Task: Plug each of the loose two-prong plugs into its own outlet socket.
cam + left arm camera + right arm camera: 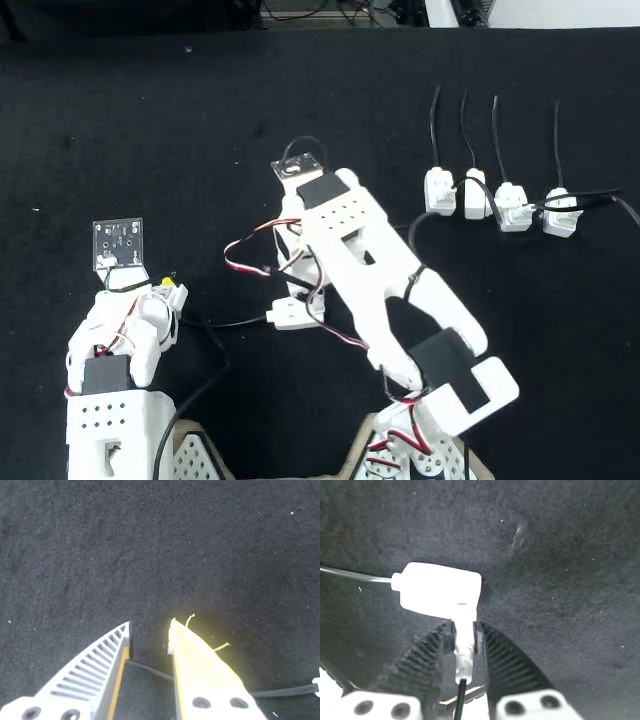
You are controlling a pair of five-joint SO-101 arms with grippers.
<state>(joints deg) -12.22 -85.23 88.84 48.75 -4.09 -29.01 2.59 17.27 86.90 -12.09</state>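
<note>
The right fingers, dark and ribbed, sit under the arm's own body in the high view. They are clamped on a narrow white plug, whose black cord is cut off at the frame edge. The prongs cannot be made out where the plug meets a smooth, rounded white socket block, which lies just off the desk's centre toward 7 o'clock. At 8 o'clock the left fingers, one white and one yellow, stand narrowly apart and grip nothing; a thin black cable crosses beneath them. Four white connectors line up at 2 o'clock on the black, felt-like cloth.
</note>
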